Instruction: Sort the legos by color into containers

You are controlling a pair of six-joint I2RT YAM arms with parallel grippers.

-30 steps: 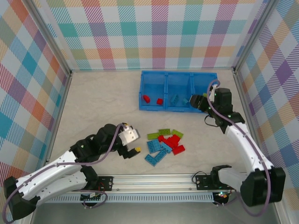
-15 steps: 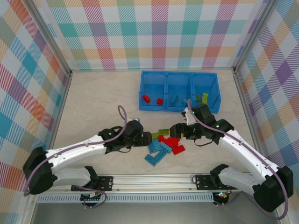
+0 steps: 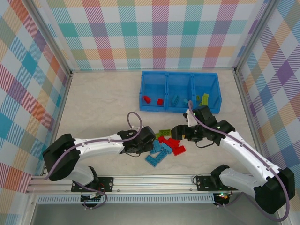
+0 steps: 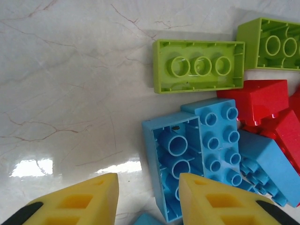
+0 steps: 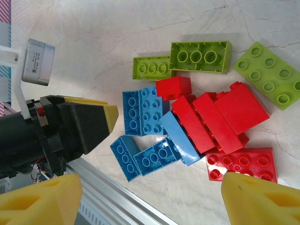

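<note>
Legos [image 3: 165, 143] are mostly in a loose pile close to the near edge of the worktop [image 3: 103, 98], a bit right of the middle. A few already sit in the blue bin tray [image 3: 179, 73] toward the far right corner: red in the left compartment, blue in the middle, green in the right. From overhead, the left gripper [image 3: 150, 142] is down at the pile's left side and the right gripper [image 3: 177, 131] hangs at its far right side. You can't really judge either set of jaws from up there.

On the left wrist cam, the left gripper [image 4: 149, 180] has its yellow fingers [image 4: 79, 199] a modest gap apart with bare worktop and part of an upside-down blue brick between them. The right finger overlaps the corner of that brick [image 4: 171, 164], though I can't tell if it's touching. A sliver of blue at the bottom edge is cut off. Beyond are a studs-up blue brick [image 4: 218, 136], a hollow-side-up green one [image 4: 199, 65] and some red ones [image 4: 258, 101].

On the right wrist cam, the right gripper [image 5: 150, 187] is wide open above the pile, holding nothing. Only its finger ends [image 5: 42, 201] show, in the bottom corners. Red bricks are heaped in the middle, with blue ones to the left and green ones along the top. The left gripper [image 5: 105, 115] noses in beside the blue ones.
</note>
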